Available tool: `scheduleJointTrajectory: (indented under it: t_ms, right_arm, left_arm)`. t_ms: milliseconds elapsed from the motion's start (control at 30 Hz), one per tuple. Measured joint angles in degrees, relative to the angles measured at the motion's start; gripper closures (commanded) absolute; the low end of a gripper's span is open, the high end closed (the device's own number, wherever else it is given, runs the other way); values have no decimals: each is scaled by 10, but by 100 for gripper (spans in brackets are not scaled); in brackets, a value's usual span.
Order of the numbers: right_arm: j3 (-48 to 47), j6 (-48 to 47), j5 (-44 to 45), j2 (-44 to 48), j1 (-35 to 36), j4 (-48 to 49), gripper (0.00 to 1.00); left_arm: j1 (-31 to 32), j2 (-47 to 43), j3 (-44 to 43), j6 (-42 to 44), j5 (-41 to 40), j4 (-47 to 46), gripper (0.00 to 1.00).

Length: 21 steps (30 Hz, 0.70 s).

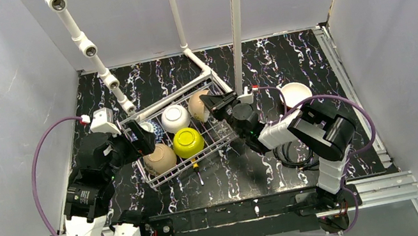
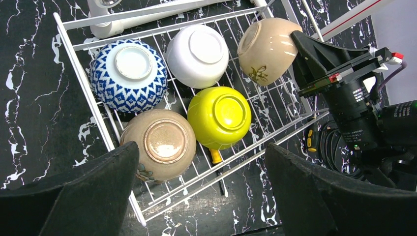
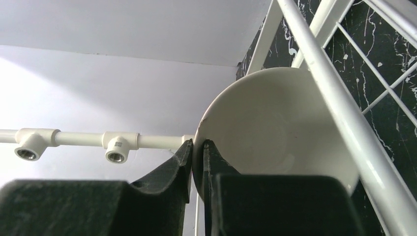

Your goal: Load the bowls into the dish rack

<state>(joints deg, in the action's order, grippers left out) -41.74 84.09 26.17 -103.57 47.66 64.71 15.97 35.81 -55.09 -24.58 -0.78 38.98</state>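
- Left gripper [image 2: 201, 152]: jaws wide apart and empty, hanging over the far-left corner of the dish rack [image 2: 80, 73]. Judged idle, parked clear of the load.
- Blue-white bowl [image 2: 129, 73]: in the rack's far-left part, mouth down and foot ring up, axis vertical. Inverted so that it would drain, I judge.
- Near tan bowl [image 2: 160, 144]: in the near-left part, just beside the blue-white one. Also inverted, axis vertical.
- White bowl [image 2: 197, 55]: far row, middle. Inverted, touching or nearly touching its blue-white neighbour.
- Yellow-green bowl [image 2: 220, 117]: near row, beside the near tan bowl. Inverted, foot ring up.
- Far tan bowl [image 2: 265, 49]: far-right corner of the rack, tipped on its side. The foot points towards the rack's middle and the mouth towards the right arm, so the axis lies closer to level than upright. It has a leaf motif on the wall.
- Right gripper [image 3: 197, 152]: fingers pinched on the far tan bowl's rim, one inside and one outside the wall. A rim pinch sets the bowl down sideways, which would explain the tilt. Judged step: placing or about to release.
- Sixth bowl [image 1: 295, 94]: mouth up on the table [image 1: 286, 52], right of the rack and apart from it. Pale inside; outer colour cannot be told. Not yet loaded.
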Motion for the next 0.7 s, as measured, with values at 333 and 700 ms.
scheduleJointTrajectory:
  t_ms: [333,700]
  right_arm:
    - [-2,16,2,-1,0,6,99]
    - [-17,10,-11,-3,-1,-19,99]
  left_arm:
    - [0,0,0,0,2,0,2]
    - [4,82,-2,-10,165,-73,2]
